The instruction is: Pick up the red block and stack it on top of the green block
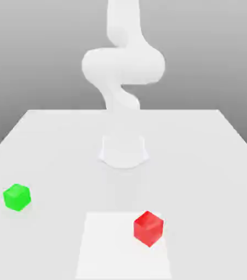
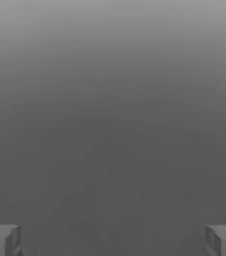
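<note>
- The red block [image 1: 148, 228] sits on the surface [image 1: 49, 142] toward the near edge, on the exterior view's right, resting on a paler square patch [image 1: 109, 246] and turned so that one corner faces the camera.
- The green block [image 1: 17, 197] stands well apart from it, on the exterior view's left and a little farther back, with bare surface between the two.
- The arm [image 1: 123, 65] rises from its base [image 1: 123, 150] behind both blocks, folded high above the surface.
- In the hand view the hand [image 2: 113, 240] is spread wide, one fingertip [image 2: 2, 240] at each lower corner and nothing between them; what lies below is a plain grey field, probably bare surface, though that is hard to tell.
- The red block looks like a small rigid cube, likely light, and its glossy, smooth faces could slip under a weak or off-centre pinch.
- Nothing of the task is done yet: the first step, reaching the red block, lies ahead.
- The best hold appears to be on two opposite flat sides, pads square to the faces, which calls for turning the hand to match the cube's rotated stance.
</note>
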